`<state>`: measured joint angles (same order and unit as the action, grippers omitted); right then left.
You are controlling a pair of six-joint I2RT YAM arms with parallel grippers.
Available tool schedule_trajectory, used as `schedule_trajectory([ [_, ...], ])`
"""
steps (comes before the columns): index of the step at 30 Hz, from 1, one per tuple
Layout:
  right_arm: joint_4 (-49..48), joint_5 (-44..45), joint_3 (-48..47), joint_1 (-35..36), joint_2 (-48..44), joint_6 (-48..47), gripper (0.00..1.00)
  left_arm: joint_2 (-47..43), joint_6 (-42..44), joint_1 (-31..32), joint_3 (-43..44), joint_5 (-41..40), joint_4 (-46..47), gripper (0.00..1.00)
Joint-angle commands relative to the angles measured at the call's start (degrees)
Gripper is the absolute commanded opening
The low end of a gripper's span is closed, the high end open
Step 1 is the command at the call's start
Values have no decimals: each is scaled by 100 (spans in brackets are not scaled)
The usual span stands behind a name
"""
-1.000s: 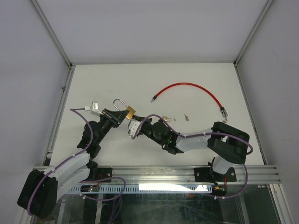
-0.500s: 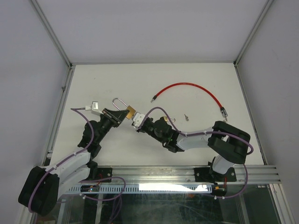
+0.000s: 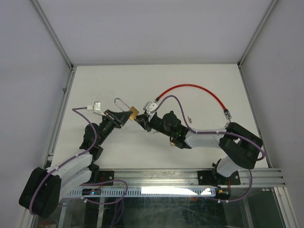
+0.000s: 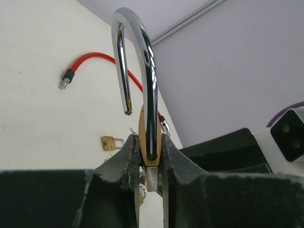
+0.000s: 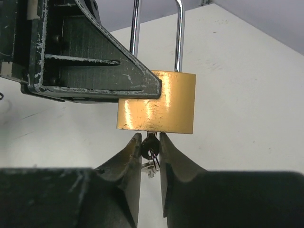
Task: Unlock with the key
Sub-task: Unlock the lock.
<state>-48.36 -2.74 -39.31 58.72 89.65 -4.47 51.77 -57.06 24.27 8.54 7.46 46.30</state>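
Note:
A brass padlock [image 5: 156, 102] is held off the table with my left gripper [image 4: 151, 164] shut on its body [image 4: 151, 137]. Its steel shackle [image 4: 142, 42] points up, and the short end hangs free of the body. A dark-headed key [image 5: 150, 146] sticks out of the padlock's underside, and my right gripper [image 5: 150, 153] is shut on that key head. A small ring with metal bits dangles below the key. In the top view the padlock [image 3: 134, 112] sits between the left gripper [image 3: 124, 116] and the right gripper [image 3: 141, 119].
A red cable [image 3: 190, 88] with metal ends arcs across the back right of the table. A second small brass padlock [image 4: 108, 142] lies on the table beyond my grippers. A small metal piece [image 3: 189, 118] lies beside the right arm. Frame rails border the table.
The right gripper stayed about in place while its wrist turned. Its jaws kept about the same gap at the key. The left arm and padlock barely shifted.

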Motion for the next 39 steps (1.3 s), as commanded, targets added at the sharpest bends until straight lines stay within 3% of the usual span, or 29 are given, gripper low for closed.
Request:
schedule_trajectory([
  [1, 361, -455, -6, -48, -503, 702, 27, -169, 445, 78, 342, 889, 871, 0],
  [3, 603, -530, 177, -132, -828, 702, 27, -213, 767, 78, 439, 985, 557, 0],
  [4, 698, -681, 260, -213, -984, 890, 49, -222, 921, 78, 497, 1061, 406, 0],
  [5, 816, -860, 337, -310, -1139, 1011, 56, -232, 1069, 73, 548, 1120, 290, 0],
  [12, 1634, -1721, 369, -986, -1876, 1534, 72, -220, 1575, 72, 828, 1575, -440, 0],
  [22, 2365, -2200, -349, -1355, -1761, 2294, 81, -19, 1587, 69, 842, 2207, -81, 0],
  [27, 1861, -2927, -149, -1688, -1535, 2477, 81, -16, 1207, 73, 608, 2247, 630, 0],
  [31, 1211, -2927, -87, -1811, -1215, 2477, 81, 79, 848, 69, 448, 2401, 1377, 0],
  [33, 907, -4041, -78, -1853, -1089, 2873, 76, 124, 730, 73, 411, 2417, 1576, 0],
  [39, 231, -4742, -74, -1864, -924, 3148, 65, 379, 546, 69, 305, 2370, 2081, 0],
])
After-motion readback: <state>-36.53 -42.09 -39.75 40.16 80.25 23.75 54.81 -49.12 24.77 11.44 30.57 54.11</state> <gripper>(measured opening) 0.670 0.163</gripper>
